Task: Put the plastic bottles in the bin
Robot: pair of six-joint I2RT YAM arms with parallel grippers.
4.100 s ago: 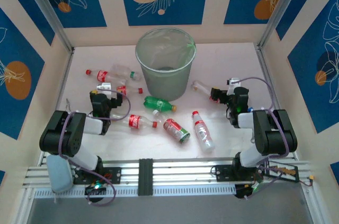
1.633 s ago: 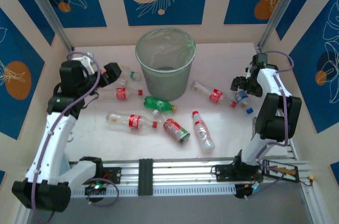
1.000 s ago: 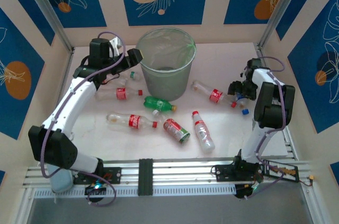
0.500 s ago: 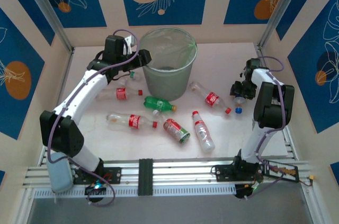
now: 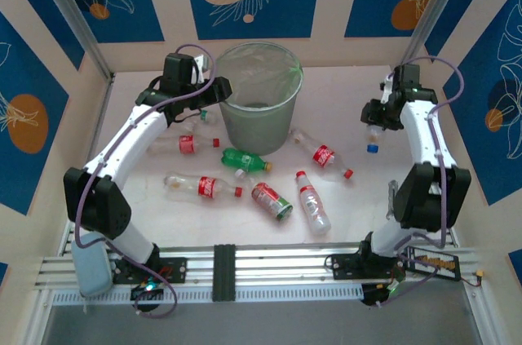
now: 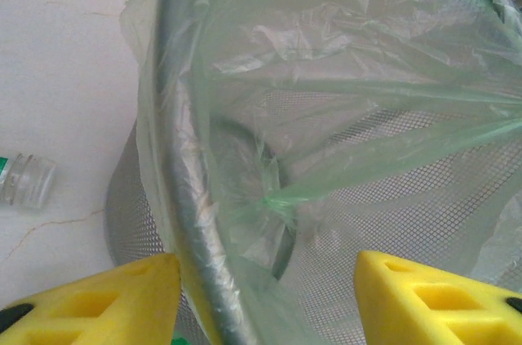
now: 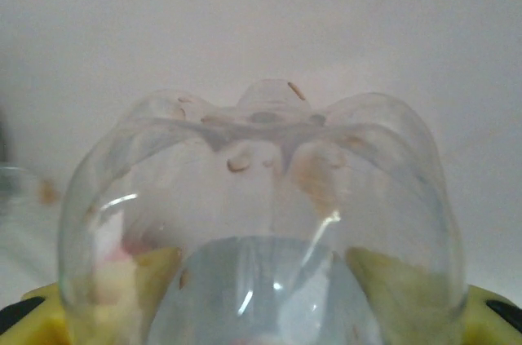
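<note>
Overhead and wrist views of the bench (image 5: 359, 88). The bin (image 5: 253, 129) stands upright at the far centre, its liner (image 6: 342, 76) folded over the rim. The left arm (image 5: 122, 145) reaches to the bin's left side. The left jaws stand moderately apart astride the rim, with one yellow finger (image 6: 98, 296) outside the mesh wall and the other inside over the liner; neither visibly presses the rim. The right arm (image 5: 424, 129) is raised at the far right. The right jaws are closed on the base end of the blue-capped bottle (image 5: 373, 134), which hangs cap down; in the right wrist view its clear lobed base sits between the yellow fingers (image 7: 49, 308). The other bottles lie on their sides on the bench. The green bottle (image 5: 245, 160) lies just near of the bin, a clear bottle (image 5: 196, 119) lies just left of the bin, and four red-label bottles (image 5: 204, 187) are scattered from the left across the near centre to the bin's right.
</note>
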